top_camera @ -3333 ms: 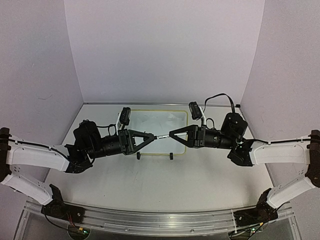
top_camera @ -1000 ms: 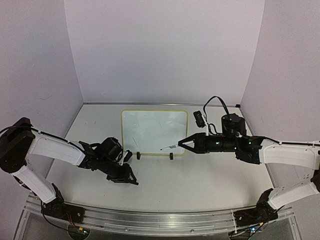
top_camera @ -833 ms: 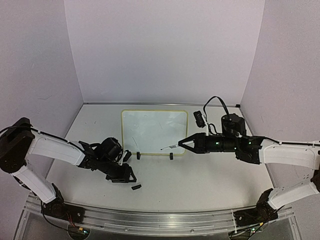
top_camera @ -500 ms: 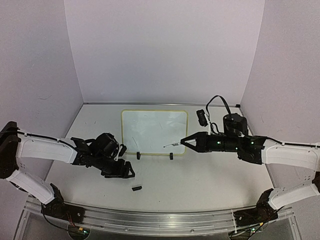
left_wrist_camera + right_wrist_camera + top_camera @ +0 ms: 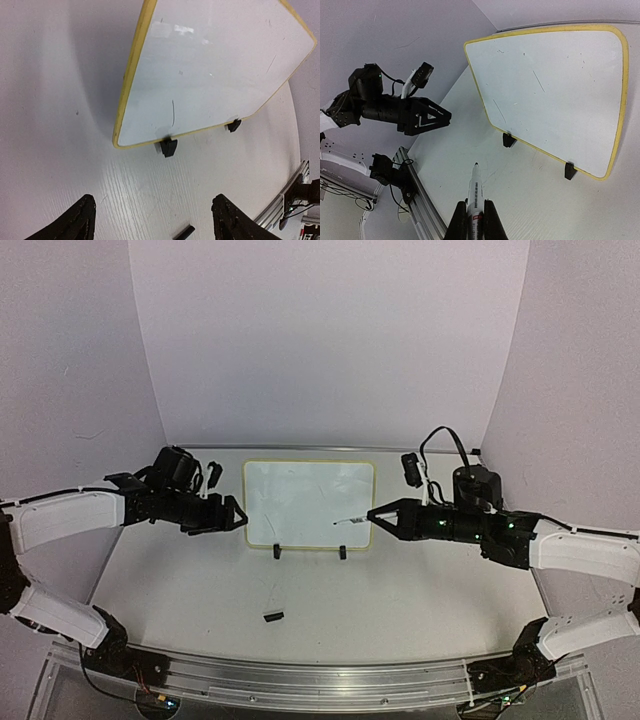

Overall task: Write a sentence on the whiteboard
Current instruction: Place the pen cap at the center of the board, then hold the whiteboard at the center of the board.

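The whiteboard (image 5: 310, 502) stands on two black clip feet at mid-table, its rim pale yellow. Its face (image 5: 215, 65) carries only a few faint stray strokes; no sentence is in view. My right gripper (image 5: 372, 517) is shut on a white marker (image 5: 474, 182), uncapped, its black tip pointing at the board's lower right part, just short of it. The left gripper (image 5: 240, 516) hovers open beside the board's left edge with nothing between its fingers (image 5: 82, 220). In the right wrist view the board (image 5: 550, 90) lies ahead of the right gripper (image 5: 475, 202).
A small black marker cap (image 5: 271, 616) lies on the table in front of the board, also seen low in the left wrist view as a cap (image 5: 184, 233). An aluminium rail (image 5: 320, 680) runs along the near edge. Purple walls close in the back and sides.
The left gripper opened and dropped the black cap on the table, then rose and swung back to the board's left edge. The right gripper with the marker drifted slightly right.
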You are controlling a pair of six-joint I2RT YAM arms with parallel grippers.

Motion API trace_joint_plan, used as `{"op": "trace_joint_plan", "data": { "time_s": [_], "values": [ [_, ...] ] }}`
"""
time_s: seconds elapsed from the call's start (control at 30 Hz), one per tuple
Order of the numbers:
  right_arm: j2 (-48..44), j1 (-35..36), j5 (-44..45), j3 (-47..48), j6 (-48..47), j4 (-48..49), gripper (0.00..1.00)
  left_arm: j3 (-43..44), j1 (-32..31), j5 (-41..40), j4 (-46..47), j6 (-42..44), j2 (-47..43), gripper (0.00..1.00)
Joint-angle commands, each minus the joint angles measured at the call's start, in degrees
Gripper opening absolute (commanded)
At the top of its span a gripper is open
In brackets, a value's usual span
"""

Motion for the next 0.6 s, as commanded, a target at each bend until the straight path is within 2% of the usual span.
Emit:
{"op": "trace_joint_plan", "data": {
  "time_s": [0.0, 0.37, 0.57],
  "values": [
    [-1.68, 0.30, 1.38, 1.34, -1.01, 0.91, 0.00, 6.88, 2.45, 0.51, 4.64, 7.11, 3.32, 0.80],
    [-2.84, 0.30, 2.17, 0.10, -0.66, 2.15, 0.00, 18.22, 3.55, -4.81, 6.04, 13.22, 14.26, 0.80],
    [-2.11, 0.33, 1.98, 0.17, -0.66, 2.61, 0.00, 20.29, 3.55, -2.35, 6.92, 14.09, 17.41, 0.80]
  ]
}}
